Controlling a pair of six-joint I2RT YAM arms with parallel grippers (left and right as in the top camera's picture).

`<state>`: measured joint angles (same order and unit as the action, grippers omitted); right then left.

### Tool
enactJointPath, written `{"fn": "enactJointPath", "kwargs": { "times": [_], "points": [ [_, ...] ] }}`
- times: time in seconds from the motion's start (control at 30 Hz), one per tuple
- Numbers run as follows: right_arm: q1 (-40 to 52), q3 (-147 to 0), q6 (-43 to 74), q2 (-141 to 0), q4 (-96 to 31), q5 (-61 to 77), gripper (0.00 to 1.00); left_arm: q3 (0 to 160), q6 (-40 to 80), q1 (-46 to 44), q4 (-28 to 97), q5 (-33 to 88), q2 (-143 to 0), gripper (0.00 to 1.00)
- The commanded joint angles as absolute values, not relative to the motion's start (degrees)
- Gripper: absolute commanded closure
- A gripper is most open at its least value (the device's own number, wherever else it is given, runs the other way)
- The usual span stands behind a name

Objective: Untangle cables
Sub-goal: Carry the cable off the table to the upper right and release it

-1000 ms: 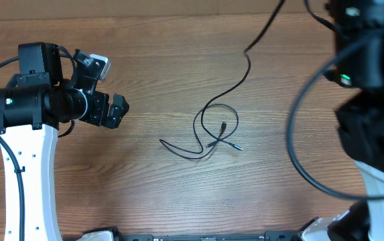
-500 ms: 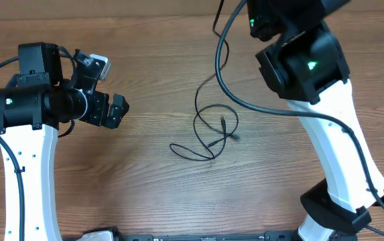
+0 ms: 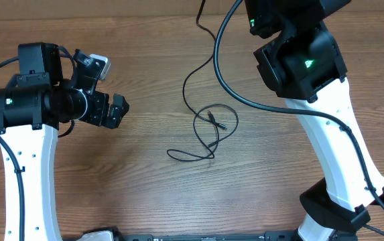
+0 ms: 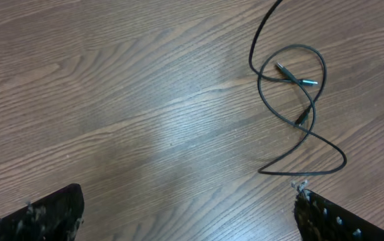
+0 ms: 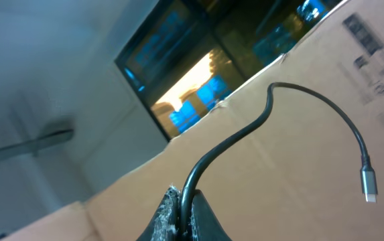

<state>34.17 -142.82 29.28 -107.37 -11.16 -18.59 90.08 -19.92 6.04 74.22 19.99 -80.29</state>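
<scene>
Thin black cables (image 3: 215, 120) on a brown wood-grain table (image 3: 138, 194), beside white arms (image 3: 27, 174) with black joints

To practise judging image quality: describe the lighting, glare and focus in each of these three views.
Overhead view: even light, cables sharp, no strong shadows. Left wrist view: a pale glare streak lies across the table wood. Right wrist view: the cable in the right hand is crisp; the window and cardboard behind are blurred.

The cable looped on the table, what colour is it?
The cable is black, with a silvery plug tip; the left wrist view shows it best.
</scene>
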Motion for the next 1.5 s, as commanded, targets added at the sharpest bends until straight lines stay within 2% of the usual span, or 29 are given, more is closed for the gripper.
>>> {"fn": "enactJointPath", "kwargs": {
  "times": [0.0, 0.23, 0.73, 0.83, 0.97, 1.07, 1.47],
  "points": [
    [34.1, -143.7, 33.8, -106.6, -10.0, -15.9, 0.96, 90.6, -20.6, 6.3, 74.3, 20.8, -80.2, 0.01],
    [34.1, -143.7, 35.2, -106.6, -3.0, -8.7, 0.96, 90.6, -20.6, 6.3, 74.3, 20.8, -80.2, 0.0],
    [34.0, -143.7, 42.6, -106.6, 8.4, -9.8, 0.96, 90.6, -20.6, 6.3, 74.3, 20.8, -80.2, 0.0],
    [34.0, -143.7, 41.7, -106.6, 6.4, -13.2, 0.96, 90.6, -20.6, 6.3, 74.3, 20.8, -80.2, 0.01],
    [34.0, -143.7, 40.3, -106.6, -3.5, -22.3, 0.96, 90.6, -20.6, 6.3, 74.3, 20.8, -80.2, 0.0],
    [34.0, -143.7, 40.8, -106.6, -8.3, -23.2, 0.96, 90.6, -20.6, 6.3, 74.3, 20.8, -80.2, 0.01],
    [34.0, -143.7, 55.5, -106.6, -0.3, 0.2, 0.96, 90.6, -20.6, 6.3, 74.3, 20.8, -80.2, 0.0]
  ]
}}
